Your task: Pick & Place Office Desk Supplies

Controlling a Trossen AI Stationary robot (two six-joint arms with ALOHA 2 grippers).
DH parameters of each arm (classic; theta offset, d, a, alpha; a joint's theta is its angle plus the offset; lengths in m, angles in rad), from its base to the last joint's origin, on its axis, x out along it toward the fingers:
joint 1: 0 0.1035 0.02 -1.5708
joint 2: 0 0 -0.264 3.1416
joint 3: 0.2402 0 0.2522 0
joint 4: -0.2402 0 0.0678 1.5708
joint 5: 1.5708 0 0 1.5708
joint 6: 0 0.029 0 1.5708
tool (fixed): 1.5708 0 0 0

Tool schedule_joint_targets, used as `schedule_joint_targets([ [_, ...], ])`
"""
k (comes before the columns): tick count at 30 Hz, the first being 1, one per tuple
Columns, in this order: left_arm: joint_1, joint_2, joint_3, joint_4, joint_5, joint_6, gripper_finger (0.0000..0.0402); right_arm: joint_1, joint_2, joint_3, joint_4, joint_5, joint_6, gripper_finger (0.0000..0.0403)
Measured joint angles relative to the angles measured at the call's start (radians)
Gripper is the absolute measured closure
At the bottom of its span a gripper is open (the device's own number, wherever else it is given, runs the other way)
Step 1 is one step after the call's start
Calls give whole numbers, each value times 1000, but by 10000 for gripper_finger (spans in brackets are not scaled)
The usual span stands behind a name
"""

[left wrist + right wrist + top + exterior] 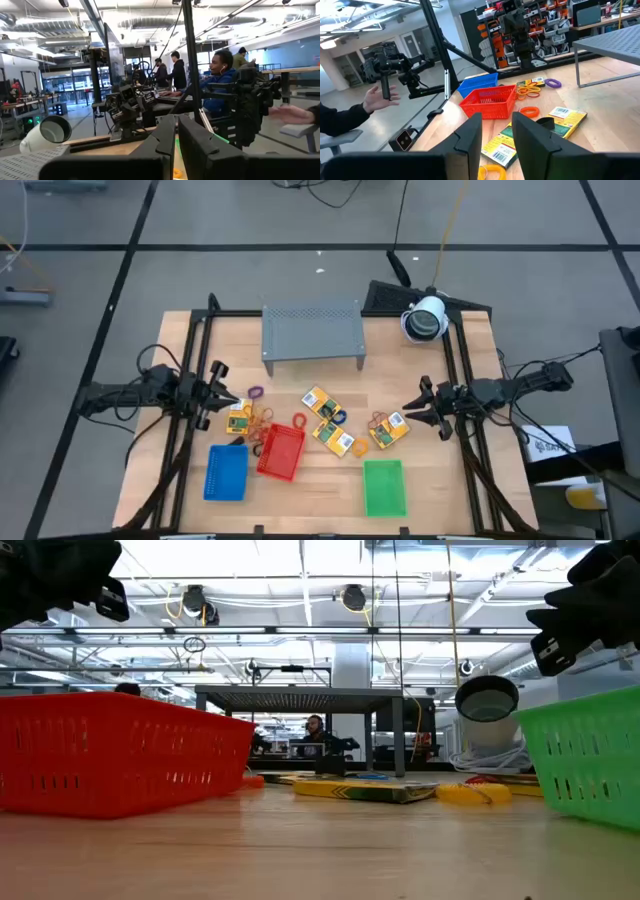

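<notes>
Several flat yellow-orange packets (329,430) lie on the wooden table between the arms, one (238,419) close to my left gripper and one (392,430) close to my right gripper. Rubber-band loops lie among them: purple (255,392), orange (262,418), red (298,420). My left gripper (236,400) hovers at the table's left, pointing right, with its fingers (165,145) nearly together and nothing between them. My right gripper (407,408) hovers at the table's right, pointing left, slightly open (496,135) and empty. No clips can be made out.
A blue tray (226,472), a red tray (281,452) and a green tray (384,487) stand along the near edge. A grey perforated rack (312,332) stands at the far middle, with a white round container (425,318) to its right. People sit in the room behind (220,75).
</notes>
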Motion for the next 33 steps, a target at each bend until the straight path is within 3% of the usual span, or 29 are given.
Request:
schedule_joint_targets([
  [13,0,0,0,0,0,0,369,0,0,0,32,3,-49,303],
  [33,0,0,0,1,0,-161,369,0,0,0,319,2,-76,303],
])
